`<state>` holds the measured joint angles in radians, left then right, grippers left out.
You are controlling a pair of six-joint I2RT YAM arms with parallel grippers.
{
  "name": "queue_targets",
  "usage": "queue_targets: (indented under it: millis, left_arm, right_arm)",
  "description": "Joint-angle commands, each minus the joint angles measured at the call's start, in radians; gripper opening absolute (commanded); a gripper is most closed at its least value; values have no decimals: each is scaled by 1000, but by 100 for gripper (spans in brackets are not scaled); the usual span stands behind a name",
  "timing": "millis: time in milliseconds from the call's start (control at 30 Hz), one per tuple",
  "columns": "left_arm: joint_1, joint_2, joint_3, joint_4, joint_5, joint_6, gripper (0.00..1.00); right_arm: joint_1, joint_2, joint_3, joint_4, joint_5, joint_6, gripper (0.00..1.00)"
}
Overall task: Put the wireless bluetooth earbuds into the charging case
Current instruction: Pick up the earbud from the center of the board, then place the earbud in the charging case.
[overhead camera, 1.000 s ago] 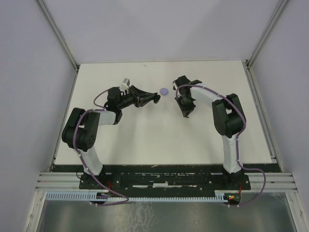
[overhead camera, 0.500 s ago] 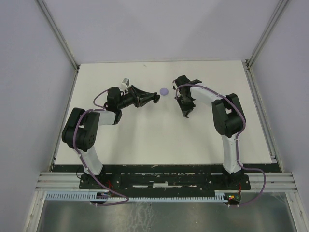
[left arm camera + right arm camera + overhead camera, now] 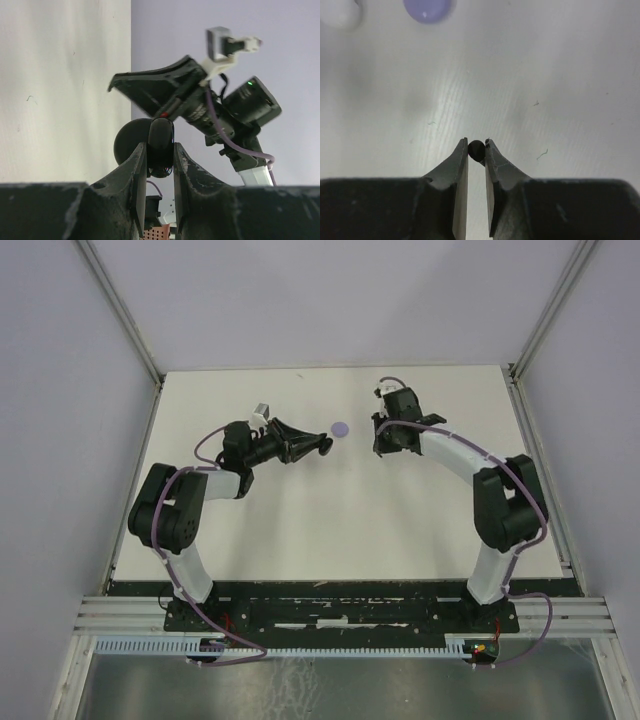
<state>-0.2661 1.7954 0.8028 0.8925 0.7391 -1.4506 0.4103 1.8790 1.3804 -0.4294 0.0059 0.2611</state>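
Earbud (image 3: pixel 476 147) — black, tiny — pinched between tips of right gripper (image 3: pixel 476 151).

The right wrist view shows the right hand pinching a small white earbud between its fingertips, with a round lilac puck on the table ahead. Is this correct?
Not quite: the small bean-like earbud pinched by the right hand is black, not white, as the right wrist view shows. The round lilac puck does lie on the white table ahead.
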Motion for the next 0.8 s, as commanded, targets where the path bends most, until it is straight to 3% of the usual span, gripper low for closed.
queue_targets:
  millis: [0, 333, 600, 767]
  left_arm:
    - [-25, -39, 5, 46, -2, 31, 3]
    - [-67, 3, 16, 110, -17, -13, 3]
    - [-78, 38, 12, 251, -18, -62, 3]
    - [-78, 82, 13, 376, -25, -117, 3]
  right_arm:
    - [-17, -193, -154, 428, -64, 125, 1]
    - [-18, -337, -465, 1134, -182, 302, 1]
    - [-19, -358, -546, 1299, -197, 432, 1]
    - [-17, -380, -553, 1274, -230, 477, 1]
